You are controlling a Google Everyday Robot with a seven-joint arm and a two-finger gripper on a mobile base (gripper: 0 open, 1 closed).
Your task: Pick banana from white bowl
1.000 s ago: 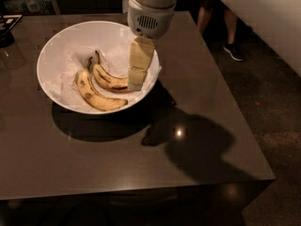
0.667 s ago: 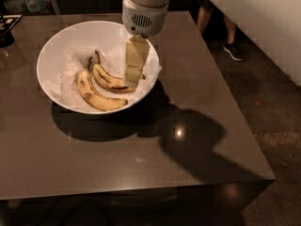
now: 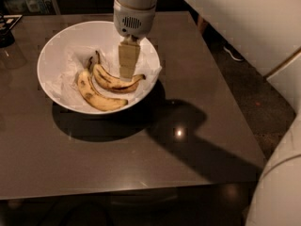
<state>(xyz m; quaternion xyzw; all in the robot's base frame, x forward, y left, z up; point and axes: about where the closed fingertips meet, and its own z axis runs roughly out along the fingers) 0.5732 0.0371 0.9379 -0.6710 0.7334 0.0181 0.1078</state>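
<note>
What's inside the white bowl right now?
The wide white bowl holds crumpled white paper, a slim streaked yellow banana and a thicker brown-blotched yellow banana. The beige gripper hangs over the slim one, covering paper behind it. Paper hides the bowl's floor.

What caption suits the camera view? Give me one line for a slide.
The robot's gripper hangs over the slim, streaked yellow banana in the wide white paper-lined bowl on a dark table.

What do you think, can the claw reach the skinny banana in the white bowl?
Probably yes. The claw hangs over the white bowl, just above the slim banana, with nothing between them. The thicker banana lies beside it, not on top.
</note>
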